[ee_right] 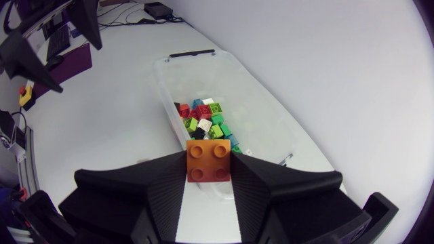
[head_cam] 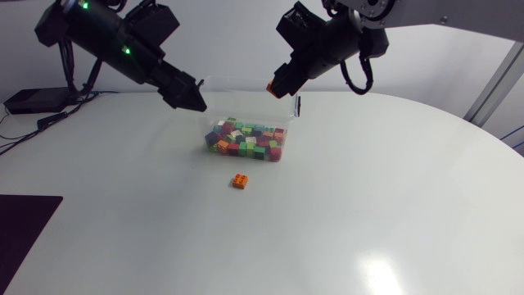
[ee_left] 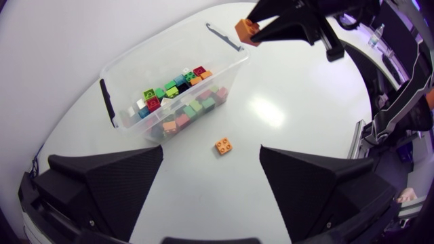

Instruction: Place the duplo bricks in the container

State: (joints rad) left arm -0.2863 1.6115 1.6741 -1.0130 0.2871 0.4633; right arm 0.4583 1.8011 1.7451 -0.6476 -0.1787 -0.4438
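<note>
Right hand [ee_right: 208, 173] is clamped on an orange brick [ee_right: 208, 160], a finger on each side, studs up. In the head view it hangs above the far edge of the container [head_cam: 288, 123], about 1 o'clock of the pile of bricks [head_cam: 246, 141]. Step in hand: drop it in. Best to carry it toward 7 o'clock until it's clearly inside the walls, lower a bit, then spread the fingers; releasing at the rim risks a bounce out. Left hand [head_cam: 195, 97] is wide and empty, at 11 o'clock of the container. A loose brick [head_cam: 240, 181] lies on the desk [head_cam: 368, 213] at 6 o'clock, near the container; likely next.
</note>
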